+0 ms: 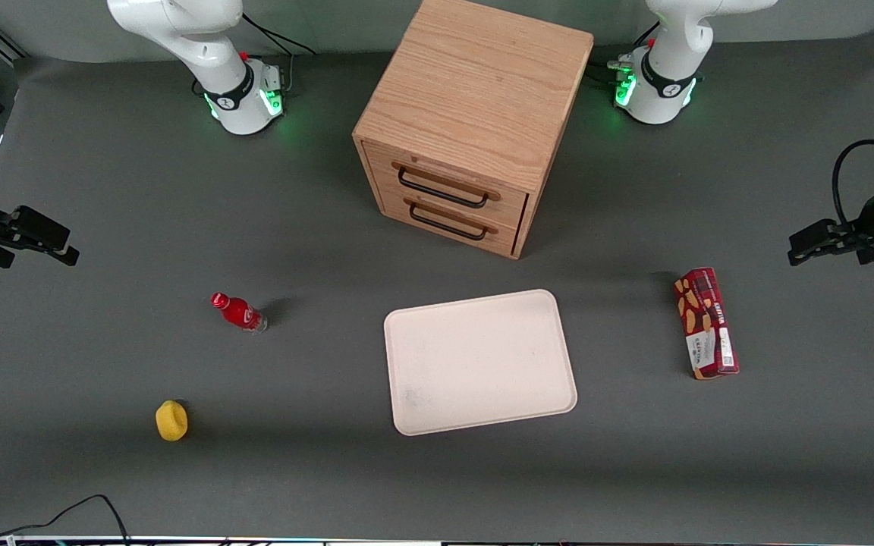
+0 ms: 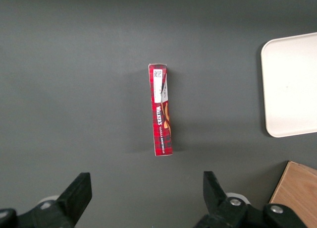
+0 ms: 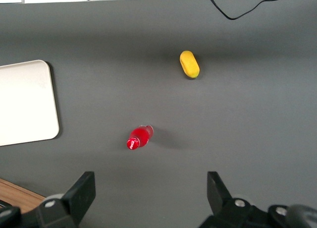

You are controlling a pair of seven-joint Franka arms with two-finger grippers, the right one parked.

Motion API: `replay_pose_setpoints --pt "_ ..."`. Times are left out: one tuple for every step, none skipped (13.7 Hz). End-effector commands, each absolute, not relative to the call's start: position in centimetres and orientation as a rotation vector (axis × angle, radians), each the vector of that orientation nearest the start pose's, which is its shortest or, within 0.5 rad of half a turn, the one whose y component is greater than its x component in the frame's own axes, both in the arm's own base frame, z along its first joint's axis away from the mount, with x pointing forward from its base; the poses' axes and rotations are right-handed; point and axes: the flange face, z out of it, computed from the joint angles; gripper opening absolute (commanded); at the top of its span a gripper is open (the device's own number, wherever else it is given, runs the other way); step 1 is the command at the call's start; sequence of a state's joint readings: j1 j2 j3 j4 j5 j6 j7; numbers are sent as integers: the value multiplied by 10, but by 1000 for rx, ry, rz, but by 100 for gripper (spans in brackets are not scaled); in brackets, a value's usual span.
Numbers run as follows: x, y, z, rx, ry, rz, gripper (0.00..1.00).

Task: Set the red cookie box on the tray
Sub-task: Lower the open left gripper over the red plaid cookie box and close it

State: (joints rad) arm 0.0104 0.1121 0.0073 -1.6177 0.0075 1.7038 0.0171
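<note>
The red cookie box (image 1: 706, 323) lay on the grey bench (image 1: 103, 189) toward the working arm's end, resting on a narrow side with its length running roughly from 12 to 6 o'clock in the front view. It sat well apart from the tray (image 1: 480, 361), which lay flat on the bench in front of the wooden drawer cabinet (image 1: 471, 121), nearer the front camera than the cabinet. From the tray, the box stood at about 3 o'clock in the front view.

The gripper (image 1: 800, 248) hovered above the bench near the box, at about 2 o'clock from it in the front view. Its fingers (image 2: 79, 191) were spread wide and grasped nothing; in the left wrist view the box (image 2: 161, 110) showed between their lines, untouched.

A small red bottle (image 1: 238, 312) and a yellow object (image 1: 171, 420) stood toward the parked arm's end.
</note>
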Motion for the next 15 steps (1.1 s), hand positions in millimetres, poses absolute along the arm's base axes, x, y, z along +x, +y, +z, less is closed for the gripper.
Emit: replay_pose_setpoints --pt "620 9 482 -3124 -46 182 100" --pt "626 15 452 -3116 -122 236 100" --pt "627 21 427 -3115 -136 239 100" --pt "623 22 402 -3119 -138 202 100" --pt "618 20 380 -3123 -138 161 100" --pt "615 15 364 -3124 -140 129 100" --pt "615 13 353 -3124 -142 127 100" --pt "615 14 334 -3122 -149 174 100" --pt "616 19 316 -3122 -163 213 100" --pt "619 19 303 -3133 -181 222 100" --pt "621 15 294 -3152 -201 229 100" --pt "620 12 290 -3155 -199 237 97" --pt "620 11 283 -3154 -197 249 89" --pt "621 8 279 -3153 -190 249 81" --pt "623 5 271 -3154 -184 237 74"
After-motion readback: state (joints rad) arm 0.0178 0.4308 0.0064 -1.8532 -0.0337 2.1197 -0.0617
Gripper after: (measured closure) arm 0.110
